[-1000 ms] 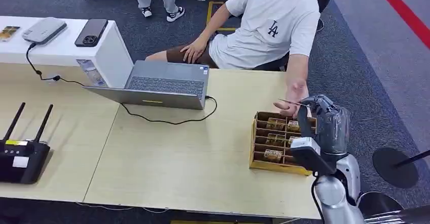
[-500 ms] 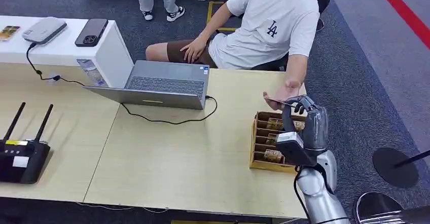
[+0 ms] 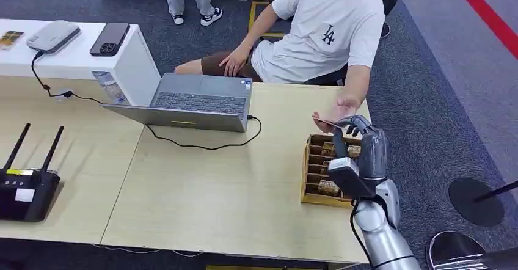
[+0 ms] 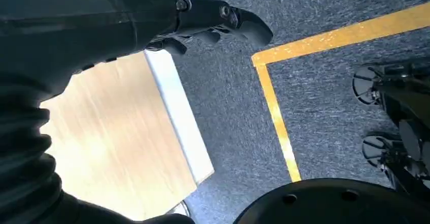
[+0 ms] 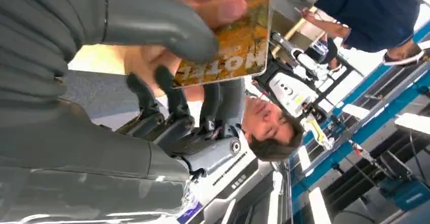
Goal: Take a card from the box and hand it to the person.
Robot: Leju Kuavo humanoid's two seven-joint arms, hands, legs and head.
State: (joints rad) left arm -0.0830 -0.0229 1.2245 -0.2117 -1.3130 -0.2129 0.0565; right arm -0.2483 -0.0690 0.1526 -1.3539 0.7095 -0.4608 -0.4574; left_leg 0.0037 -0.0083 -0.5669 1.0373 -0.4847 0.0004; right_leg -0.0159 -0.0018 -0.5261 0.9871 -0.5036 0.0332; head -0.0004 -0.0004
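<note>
My right hand is raised above the far end of the wooden card box, which stands at the table's right edge with several cards in its slots. It pinches a yellow-brown card between thumb and fingers. The seated person's hand touches the same card from the far side. In the right wrist view, the card lies under my thumb, and the person's fingers grip its upper edge. My left hand hangs beside a table corner, holding nothing.
An open laptop with a black cable sits mid-table, a black router at the left. A white cabinet carries a phone. A black round base stands on the carpet to the right.
My right hand has carried the card left and away from me, over the box's far end. The person's hand has drawn back with it and stays on the card.
</note>
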